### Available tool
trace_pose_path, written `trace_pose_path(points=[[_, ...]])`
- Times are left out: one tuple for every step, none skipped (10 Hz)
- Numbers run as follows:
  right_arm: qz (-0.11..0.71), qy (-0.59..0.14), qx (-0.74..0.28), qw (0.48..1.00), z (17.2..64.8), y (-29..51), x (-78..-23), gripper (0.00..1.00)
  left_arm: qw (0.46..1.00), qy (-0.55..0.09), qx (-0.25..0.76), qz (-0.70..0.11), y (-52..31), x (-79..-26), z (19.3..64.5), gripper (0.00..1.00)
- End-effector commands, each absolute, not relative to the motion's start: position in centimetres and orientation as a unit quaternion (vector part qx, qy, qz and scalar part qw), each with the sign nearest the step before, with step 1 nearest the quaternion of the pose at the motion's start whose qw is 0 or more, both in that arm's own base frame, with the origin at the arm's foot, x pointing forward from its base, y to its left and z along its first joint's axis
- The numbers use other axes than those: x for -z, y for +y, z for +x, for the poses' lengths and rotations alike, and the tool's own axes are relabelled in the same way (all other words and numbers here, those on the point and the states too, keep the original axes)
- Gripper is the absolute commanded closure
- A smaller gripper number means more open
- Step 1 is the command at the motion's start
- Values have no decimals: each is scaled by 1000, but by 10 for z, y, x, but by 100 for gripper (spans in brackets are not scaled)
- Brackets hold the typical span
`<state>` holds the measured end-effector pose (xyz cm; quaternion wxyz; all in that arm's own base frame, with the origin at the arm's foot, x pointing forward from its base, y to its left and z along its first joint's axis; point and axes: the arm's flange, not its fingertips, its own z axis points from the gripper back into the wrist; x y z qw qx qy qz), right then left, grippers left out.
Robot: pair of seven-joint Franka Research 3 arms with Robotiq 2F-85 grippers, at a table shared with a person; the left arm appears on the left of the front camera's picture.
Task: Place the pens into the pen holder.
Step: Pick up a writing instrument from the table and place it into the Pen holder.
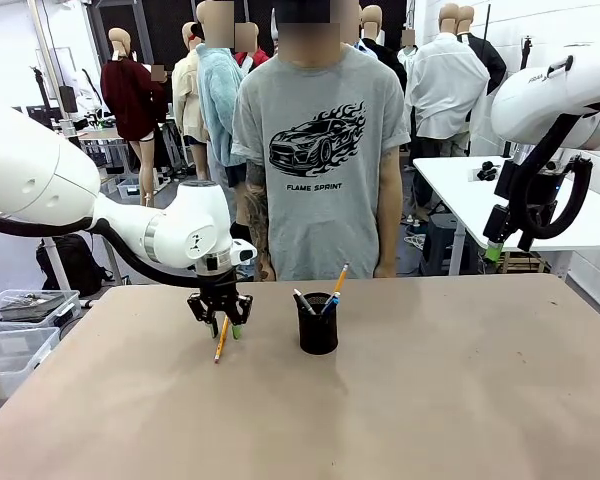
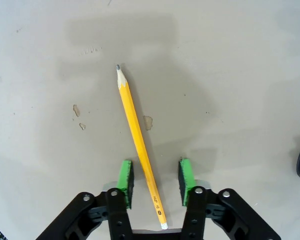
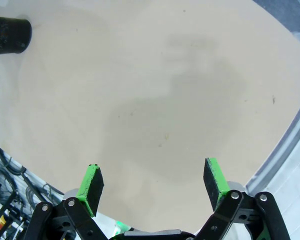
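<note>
A yellow pencil (image 2: 137, 135) lies on the tan table (image 1: 430, 380), its sharpened tip pointing away from my left gripper (image 2: 155, 172). That gripper hangs low over the pencil's blunt end with a green pad on each side. The jaws are partly closed, with a gap still showing between each pad and the pencil. In the front view the left gripper (image 1: 225, 322) is left of the black mesh pen holder (image 1: 318, 327), which holds a pencil (image 1: 338, 280) and two pens. My right gripper (image 3: 152, 172) is open and empty, raised high at the right (image 1: 493, 250). The pen holder (image 3: 10, 34) is far off in its view.
A person in a grey T-shirt (image 1: 320, 150) stands at the far edge of the table, hands down. Plastic bins (image 1: 20, 325) sit beside the table at the left. The table's edge (image 3: 290, 145) runs near the right gripper.
</note>
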<state>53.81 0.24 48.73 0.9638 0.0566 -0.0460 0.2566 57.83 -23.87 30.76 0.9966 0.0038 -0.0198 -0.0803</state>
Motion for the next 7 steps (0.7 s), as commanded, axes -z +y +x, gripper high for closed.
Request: trace_pose_path(points=[[55,-51,-257,964,539,3,-487,0,998,-1,68,16,-233,-305,576,100],[55,-51,-257,964,539,3,-487,0,998,3,65,16,-231,-303,576,100],[55,-51,-257,964,539,3,-487,0,998,7,66,18,-230,-301,575,100],[55,-51,-257,964,539,3,-487,0,997,5,69,18,-229,-302,574,100],[55,-51,-257,964,539,3,-487,0,997,3,76,18,-228,-304,570,100],[55,-51,-257,964,539,3,-487,0,997,-3,81,12,-222,-307,568,100],[55,-51,-257,964,539,3,-487,0,996,-5,92,-8,-213,-311,568,100]])
